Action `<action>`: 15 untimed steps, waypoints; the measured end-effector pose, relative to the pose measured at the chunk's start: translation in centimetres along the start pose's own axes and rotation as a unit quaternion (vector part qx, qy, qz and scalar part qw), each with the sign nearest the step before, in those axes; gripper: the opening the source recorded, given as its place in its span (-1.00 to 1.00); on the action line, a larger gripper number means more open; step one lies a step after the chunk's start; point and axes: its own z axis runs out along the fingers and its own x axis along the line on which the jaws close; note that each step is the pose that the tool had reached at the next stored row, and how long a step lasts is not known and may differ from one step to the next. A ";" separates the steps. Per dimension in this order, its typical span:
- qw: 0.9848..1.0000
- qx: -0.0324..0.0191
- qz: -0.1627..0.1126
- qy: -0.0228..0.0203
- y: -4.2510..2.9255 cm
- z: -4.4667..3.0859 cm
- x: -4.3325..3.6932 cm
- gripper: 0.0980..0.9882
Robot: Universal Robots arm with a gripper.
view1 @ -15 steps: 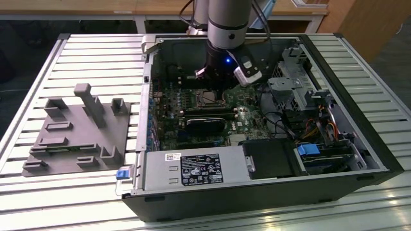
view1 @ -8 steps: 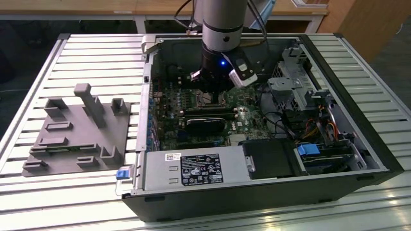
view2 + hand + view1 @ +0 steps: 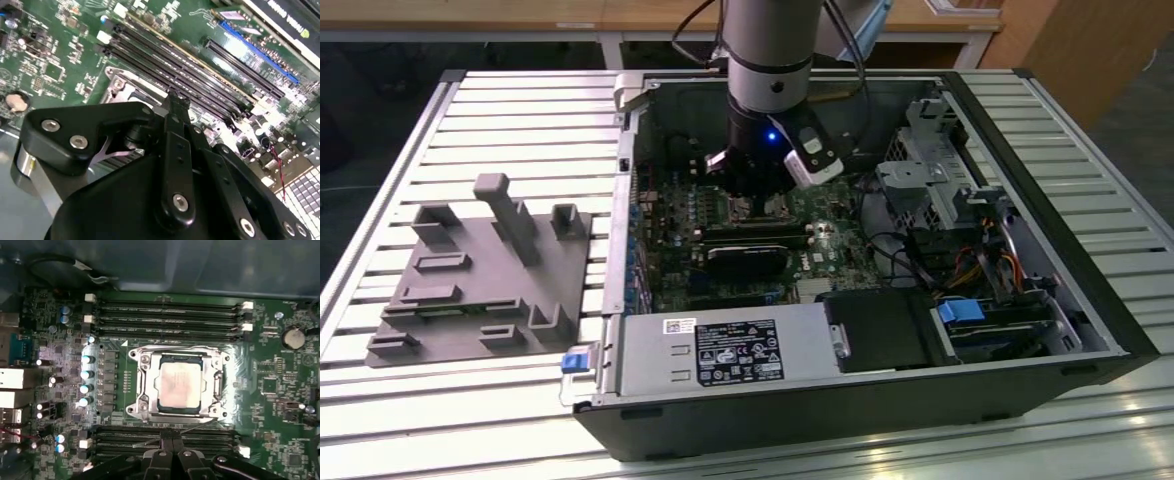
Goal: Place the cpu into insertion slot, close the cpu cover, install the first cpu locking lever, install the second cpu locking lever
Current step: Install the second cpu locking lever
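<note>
The cpu [image 3: 180, 385], pale silvery-beige, lies flat in the insertion slot [image 3: 180, 359] on the green board. The silvery cpu cover [image 3: 145, 362] is down around it as a frame. My gripper [image 3: 173, 434] hangs just off the socket's edge, over the black memory slots [image 3: 165, 437], with its two fingers pressed together and nothing seen between them. A thin metal lever rod [image 3: 150, 441] slants across the memory slots beside the fingertips. In the second wrist view the gripper [image 3: 176, 100] stands close to a socket corner [image 3: 120, 85]. In the exterior view the gripper [image 3: 761, 208] reaches down into the case.
The open computer case [image 3: 854, 400] lies on a slatted table [image 3: 520, 110]. A black block [image 3: 747, 250] and a power supply [image 3: 720, 350] sit near the socket. Cables and drive bays [image 3: 961, 230] crowd the exterior view's right. A grey fixture [image 3: 480, 270] stands outside the case.
</note>
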 end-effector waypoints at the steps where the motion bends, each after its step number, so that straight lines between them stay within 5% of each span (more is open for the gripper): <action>1: 1.000 -0.001 0.000 0.000 -0.01 0.44 0.17 -0.97; 15: 1.000 -0.029 0.001 -0.001 -1.03 0.96 1.53 -0.97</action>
